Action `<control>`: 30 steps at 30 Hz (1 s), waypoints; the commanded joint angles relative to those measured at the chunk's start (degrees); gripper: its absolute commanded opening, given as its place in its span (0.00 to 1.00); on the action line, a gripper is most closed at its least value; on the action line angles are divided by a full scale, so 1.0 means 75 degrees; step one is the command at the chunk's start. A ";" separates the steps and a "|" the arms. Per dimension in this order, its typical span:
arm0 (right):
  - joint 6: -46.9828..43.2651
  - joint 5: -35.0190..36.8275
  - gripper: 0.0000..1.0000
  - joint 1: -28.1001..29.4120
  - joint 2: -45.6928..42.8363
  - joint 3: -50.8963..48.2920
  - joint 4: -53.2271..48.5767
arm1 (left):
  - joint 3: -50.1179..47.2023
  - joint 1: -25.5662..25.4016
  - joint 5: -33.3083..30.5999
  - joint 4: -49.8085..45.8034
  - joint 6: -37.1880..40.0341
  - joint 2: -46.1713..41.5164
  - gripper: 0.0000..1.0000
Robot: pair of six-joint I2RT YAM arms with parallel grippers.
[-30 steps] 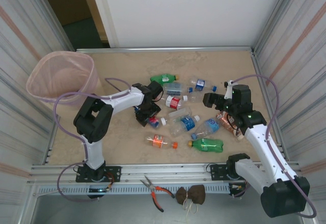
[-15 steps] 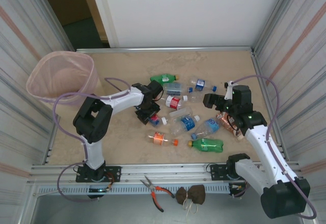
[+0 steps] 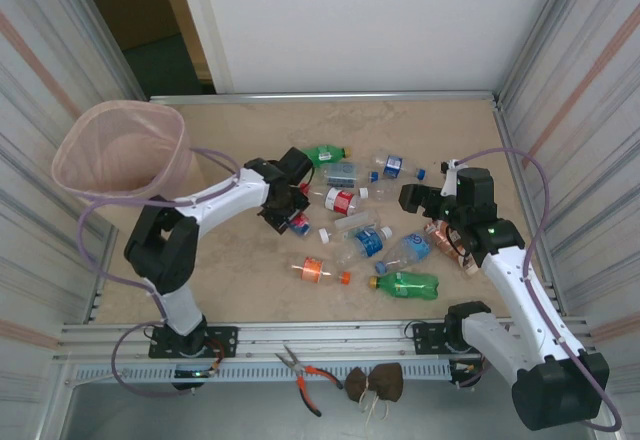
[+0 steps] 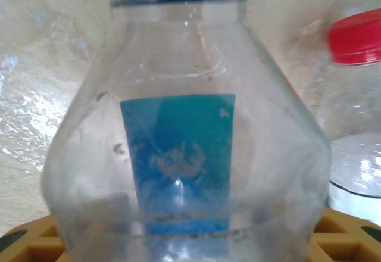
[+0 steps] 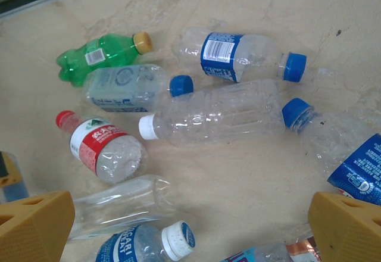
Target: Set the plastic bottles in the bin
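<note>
Left wrist view: a clear bottle point(image 4: 178, 155) with a blue label and blue cap sits hard against the lens, cap toward the top of the picture. Its lower body lies between the 2 yellow fingers point(image 4: 36, 244) of the left gripper point(image 4: 190, 241), which pinches it. A red cap point(image 4: 357, 36) shows just beside it on the right.

From the top camera, the left gripper point(image 3: 290, 208) is at the left edge of the pile, with the clear bottle point(image 3: 298, 223) at its tip.

The other bottles lie on their sides across the middle of the table point(image 3: 240, 270). A green bottle point(image 3: 322, 153) is farthest back. A red-label bottle point(image 3: 342, 200) is just right of the left gripper. An orange-label bottle point(image 3: 315, 272) and a second green one point(image 3: 405, 284) lie nearest the arm bases.

The bin point(image 3: 75, 175) stands upright at the far left of the table, well apart from the pile, mouth up.

The right gripper point(image 3: 405, 198) hangs over the right side of the pile, jaws spread wide and holding nothing. In the right wrist view its 2 yellow fingers point(image 5: 33, 223) sit in the lower corners. Between and beyond them lie the green bottle point(image 5: 98, 56) with a yellow cap, the red-label bottle point(image 5: 104, 149), a white-capped bottle point(image 5: 214, 116) and a blue-label bottle point(image 5: 238, 50).
</note>
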 commanded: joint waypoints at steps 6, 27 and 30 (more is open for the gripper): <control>-0.0152 -0.0027 0.99 -0.0040 0.0002 0.0344 -0.0066 | 0.0074 0.0112 -0.1084 0.0491 0.1839 -0.1347 0.56; -0.0133 -0.0026 0.99 -0.0030 0.0010 0.0499 -0.0073 | 0.1853 0.1280 -0.1234 -0.0037 0.9084 -0.3751 0.47; -0.0129 -0.0028 0.99 -0.0021 0.0036 0.0508 -0.0054 | 0.2563 0.1280 -0.1673 -0.0639 1.0004 -0.3658 0.45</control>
